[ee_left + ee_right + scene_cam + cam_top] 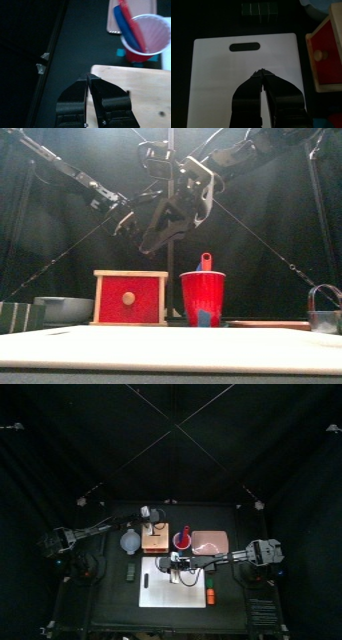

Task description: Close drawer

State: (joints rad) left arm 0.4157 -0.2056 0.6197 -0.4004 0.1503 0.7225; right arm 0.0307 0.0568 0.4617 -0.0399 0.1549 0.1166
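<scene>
Black table (234, 599), unlabelled red drawer (130, 298)

- A robot test pen in a lab, not a home.
- Black curtains (54, 444) close off all sides.
- 2 black arms hang over a small black bench (227, 609).
- Props sit staged on it: a red cup (202, 299), a white board (244, 75).

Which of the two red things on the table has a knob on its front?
The red drawer box in the wooden frame, left of the red cup in the front view. It carries a pale round knob; the cup holds only a blue-and-red utensil.
</scene>
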